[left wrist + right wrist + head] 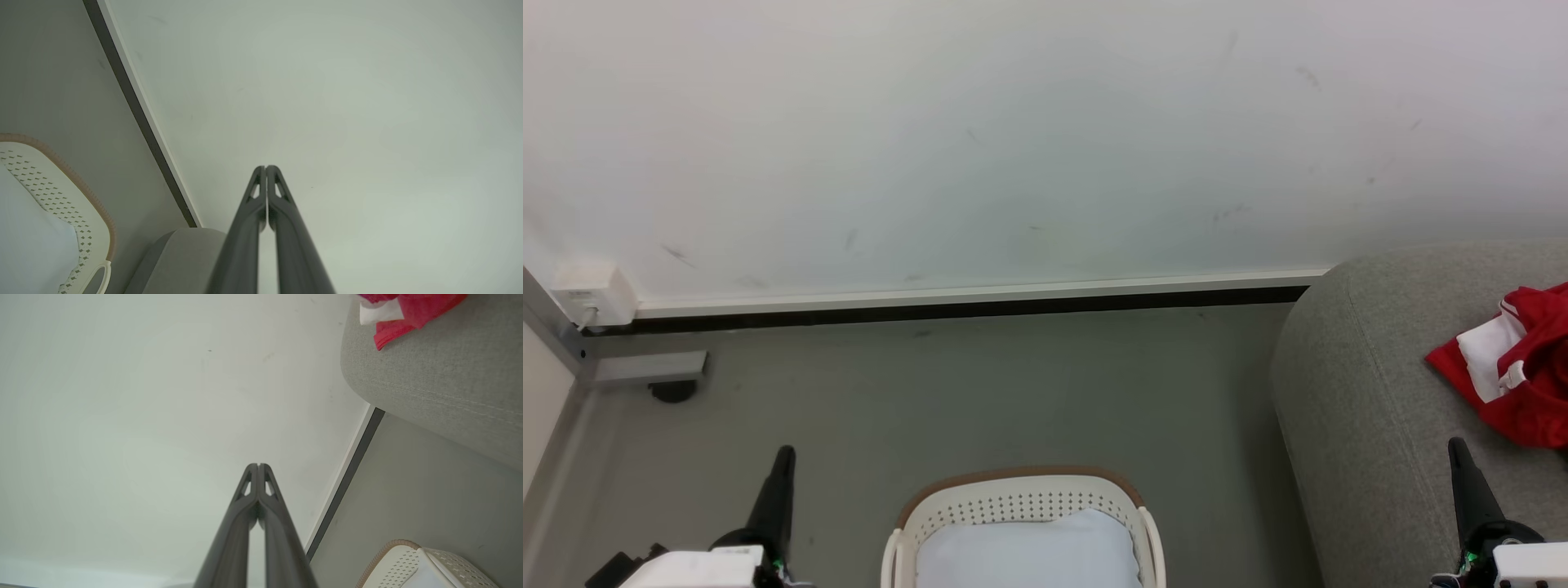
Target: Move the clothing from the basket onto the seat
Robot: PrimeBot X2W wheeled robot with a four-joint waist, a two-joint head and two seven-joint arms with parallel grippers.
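The red clothing with white panels lies crumpled on the grey seat at the right; the right wrist view catches it at the top on the seat. The cream basket with a brown rim stands on the floor at the bottom centre, a pale cushion inside it. No red fabric shows in the basket. My left gripper is shut and empty at the lower left, left of the basket. My right gripper is shut and empty over the seat's front, below the clothing. Both wrist views show fingertips pressed together.
A white wall with a dark baseboard runs across behind the grey floor. A white socket box and a grey metal bracket sit at the far left corner. Open floor lies between basket and wall.
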